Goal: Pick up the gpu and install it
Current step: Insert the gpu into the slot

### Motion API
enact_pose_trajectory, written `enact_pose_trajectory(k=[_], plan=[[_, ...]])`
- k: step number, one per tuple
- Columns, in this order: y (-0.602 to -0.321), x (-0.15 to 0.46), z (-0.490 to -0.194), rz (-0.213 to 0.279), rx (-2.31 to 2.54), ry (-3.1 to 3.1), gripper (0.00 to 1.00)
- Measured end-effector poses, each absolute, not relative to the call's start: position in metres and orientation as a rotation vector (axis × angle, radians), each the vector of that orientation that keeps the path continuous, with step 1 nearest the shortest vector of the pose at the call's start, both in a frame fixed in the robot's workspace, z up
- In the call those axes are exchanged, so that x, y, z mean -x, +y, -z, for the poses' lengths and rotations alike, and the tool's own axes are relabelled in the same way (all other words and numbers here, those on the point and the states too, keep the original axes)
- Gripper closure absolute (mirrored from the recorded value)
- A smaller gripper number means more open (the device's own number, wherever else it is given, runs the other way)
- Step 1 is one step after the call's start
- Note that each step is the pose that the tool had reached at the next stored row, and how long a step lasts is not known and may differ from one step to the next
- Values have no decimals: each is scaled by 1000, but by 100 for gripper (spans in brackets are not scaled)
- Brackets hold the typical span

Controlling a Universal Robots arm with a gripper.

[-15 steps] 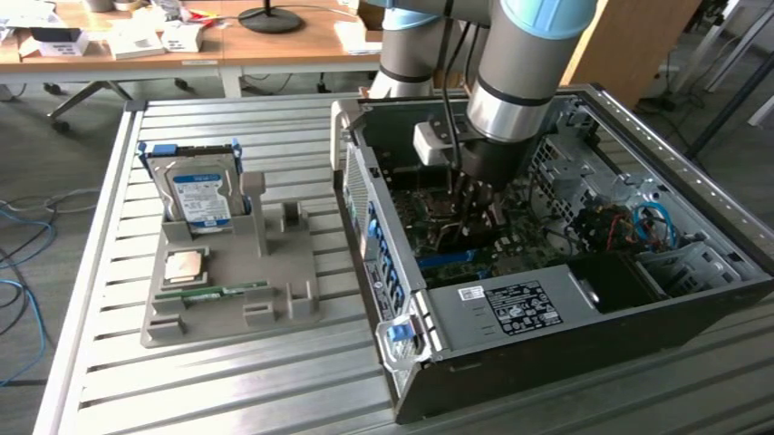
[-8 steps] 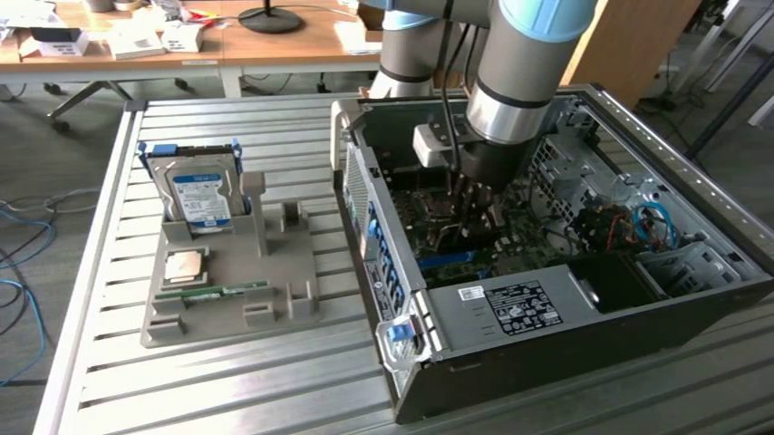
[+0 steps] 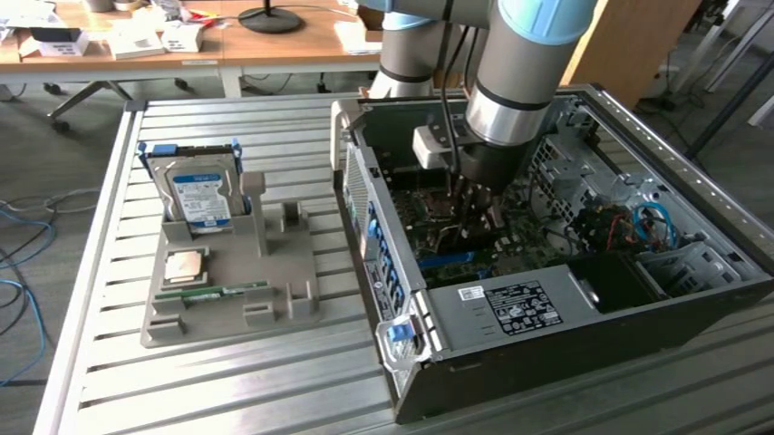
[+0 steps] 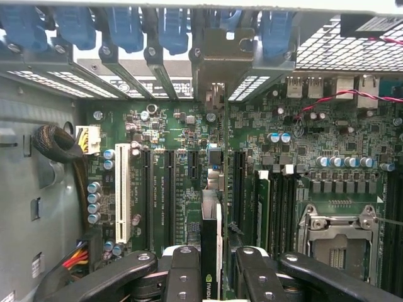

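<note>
The gpu is clamped edge-on in your gripper, so it hangs straight under the tool, down inside the open computer case. The jaws stand partly closed, pinching the card's thin body from both sides. Its long axis runs away from the fingers toward the case's back panel with the blue latches, parallel to the row of expansion slots on the motherboard. In the wrist view the card sits between 2 black slots; you cannot tell whether its lower edge has entered a slot. In the exterior view the arm reaches down into the case. The tray with the hard drive lies well apart, toward the exterior view's left.
</note>
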State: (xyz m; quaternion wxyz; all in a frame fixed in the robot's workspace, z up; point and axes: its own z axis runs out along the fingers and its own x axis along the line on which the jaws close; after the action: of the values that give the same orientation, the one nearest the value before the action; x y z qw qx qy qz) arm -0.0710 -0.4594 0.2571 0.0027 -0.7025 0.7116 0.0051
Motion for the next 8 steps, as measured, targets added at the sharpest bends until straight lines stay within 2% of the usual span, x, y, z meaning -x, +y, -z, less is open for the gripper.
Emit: enact_pose_trajectory(k=[8], plan=[[-459, 71, -254, -14, 2202, 2231, 74]])
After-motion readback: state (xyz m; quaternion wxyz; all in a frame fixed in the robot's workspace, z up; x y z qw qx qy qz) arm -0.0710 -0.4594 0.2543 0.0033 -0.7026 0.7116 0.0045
